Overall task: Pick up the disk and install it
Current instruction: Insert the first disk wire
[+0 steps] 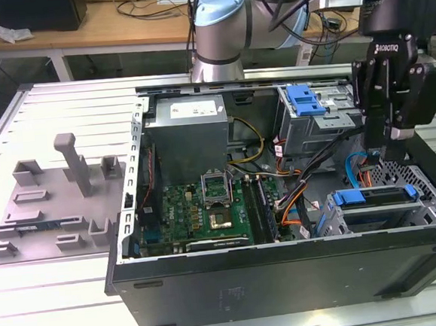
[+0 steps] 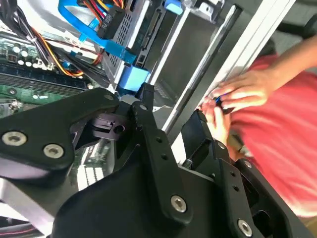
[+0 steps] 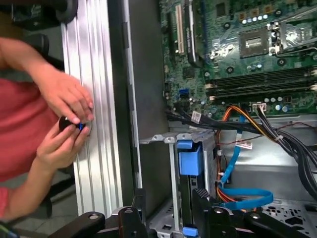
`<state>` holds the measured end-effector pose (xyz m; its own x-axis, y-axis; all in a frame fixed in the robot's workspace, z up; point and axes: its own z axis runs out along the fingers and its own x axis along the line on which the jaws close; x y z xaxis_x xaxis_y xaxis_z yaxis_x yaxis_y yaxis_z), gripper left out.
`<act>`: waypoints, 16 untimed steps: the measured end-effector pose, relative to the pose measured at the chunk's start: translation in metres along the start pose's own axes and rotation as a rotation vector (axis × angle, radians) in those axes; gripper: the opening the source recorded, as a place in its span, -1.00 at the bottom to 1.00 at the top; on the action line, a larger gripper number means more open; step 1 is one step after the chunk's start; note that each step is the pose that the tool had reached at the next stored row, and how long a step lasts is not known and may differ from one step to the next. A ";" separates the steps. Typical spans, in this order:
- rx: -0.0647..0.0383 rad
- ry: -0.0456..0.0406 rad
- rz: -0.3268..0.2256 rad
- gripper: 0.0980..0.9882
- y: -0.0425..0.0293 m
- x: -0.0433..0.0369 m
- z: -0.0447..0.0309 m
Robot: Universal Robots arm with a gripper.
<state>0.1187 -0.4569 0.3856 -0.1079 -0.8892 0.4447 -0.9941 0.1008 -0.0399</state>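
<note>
A robot arm's gripper [image 1: 390, 148] hangs over the open computer case [image 1: 287, 278] at the exterior view's right, its two black fingers [image 3: 200, 198] spread apart and holding nothing. The disk [image 1: 377, 212] sits directly below, seated in the drive cage at the case's near corner on the exterior view's right, its blue bracket facing up; whether it is fully locked home cannot be told. In both wrist views the blue tab of the disk lies just beyond the parted fingertips, close to them but not touching. A blue cable [image 3: 237, 193] and a bundle of orange wires loop beside the cage. Deeper in the case lie the green motherboard [image 1: 206, 209] and a grey metal box [image 1: 190, 139] with a white sticker, and a second blue clip [image 1: 307, 99] tops the upper bay toward the back. The case stands on a ribbed aluminium table [image 1: 62, 107], which also carries a grey moulded fixture [image 1: 55, 198] at the exterior view's left, well apart from the case. In the first wrist view, a person in a red shirt stands at the table's edge, both hands [image 3: 64, 96] closed around a small dark round object [image 3: 74, 124] resting against the aluminium rail.
</note>
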 end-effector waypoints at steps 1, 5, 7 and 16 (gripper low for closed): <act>-0.002 0.0005 0.004 -0.09 0.0003 -0.0021 0.0010; -0.001 0.0136 0.004 -0.09 0.0009 -0.0140 -0.0038; 0.000 0.0162 0.004 -0.09 -0.0010 -0.0246 -0.0086; 0.000 0.0163 0.004 -0.09 -0.0345 -0.0488 -0.0097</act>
<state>0.1583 -0.4127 0.3740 -0.1122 -0.8813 0.4591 -0.9936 0.1049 -0.0415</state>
